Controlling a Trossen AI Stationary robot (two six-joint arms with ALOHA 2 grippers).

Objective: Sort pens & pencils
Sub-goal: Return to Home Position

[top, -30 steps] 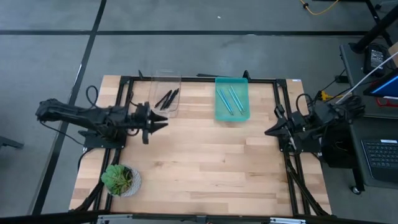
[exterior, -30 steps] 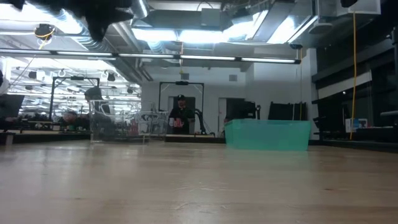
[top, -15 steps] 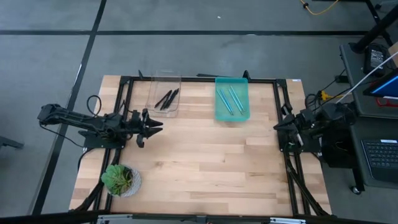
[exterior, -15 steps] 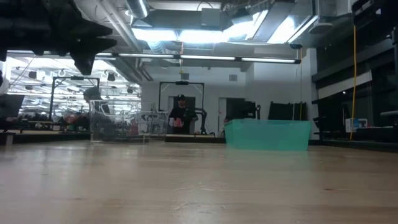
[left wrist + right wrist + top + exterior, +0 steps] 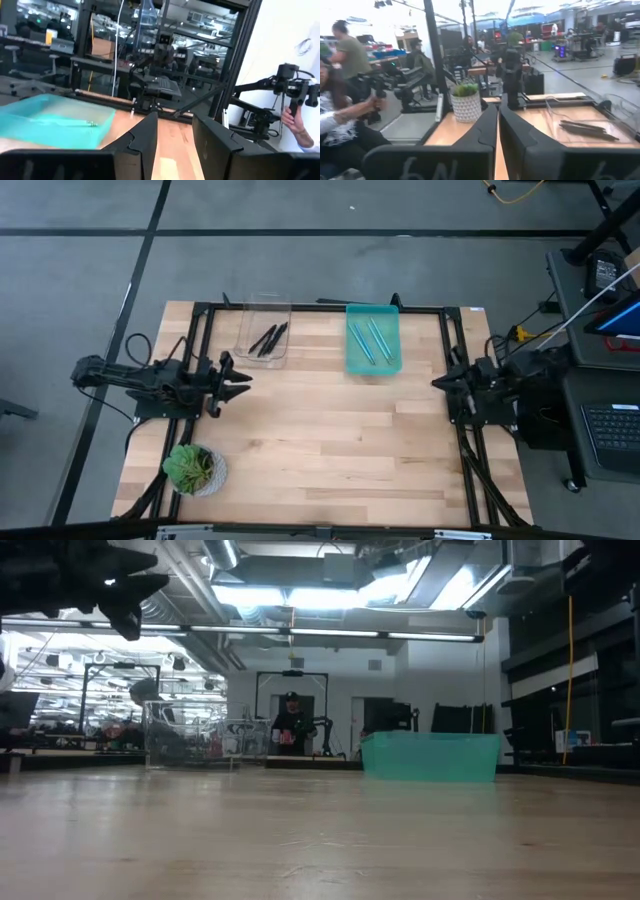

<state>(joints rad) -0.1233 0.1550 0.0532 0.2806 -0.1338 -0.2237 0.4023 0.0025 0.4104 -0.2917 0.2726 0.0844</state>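
Lying bunched in the one clear bin (image 5: 255,315) are the black pens (image 5: 268,339), overlapping too closely to count. Right of that bin, one teal bin (image 5: 391,361) holds light-blue pencils (image 5: 368,340); at least two show. The left gripper (image 5: 245,378) hovers near the clear bin's front-left corner, fingers parted and empty. The right gripper (image 5: 436,385), well right of the clear bin across the counter (image 5: 330,440), is almost closed on nothing.

Matt wood table (image 5: 330,435), clear plastic bin (image 5: 264,311)
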